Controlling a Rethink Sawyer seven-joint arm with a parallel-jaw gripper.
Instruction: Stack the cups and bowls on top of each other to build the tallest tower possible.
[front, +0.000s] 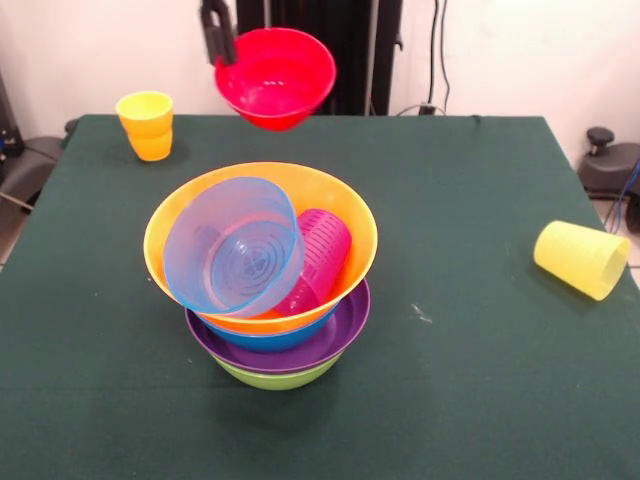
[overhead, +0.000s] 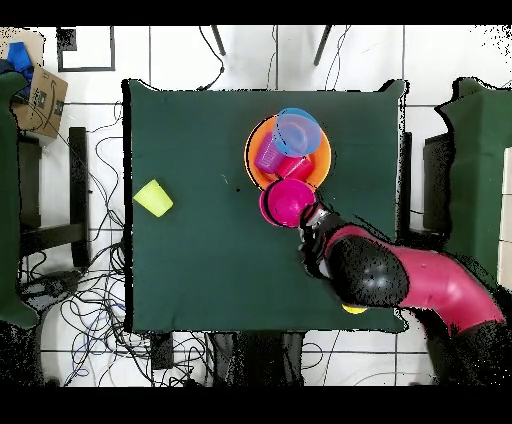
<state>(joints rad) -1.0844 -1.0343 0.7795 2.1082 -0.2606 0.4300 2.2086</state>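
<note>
Green table (front: 480, 400), claw (front: 216, 45) (closed) gripping red bowl (front: 277, 76)

Front view down across table (front: 480, 300), overhead straight down (both share it)

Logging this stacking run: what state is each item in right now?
Gripper: shut on red-pink bowl.
Small red-pink plastic bowl: held aloft, tilted.
Translucent blue bowl: tilted inside wide orange bowl.
Translucent purple cup: lying in orange bowl.
Pale yellow cup: on its side.
Orange-yellow cup: upright.
</note>
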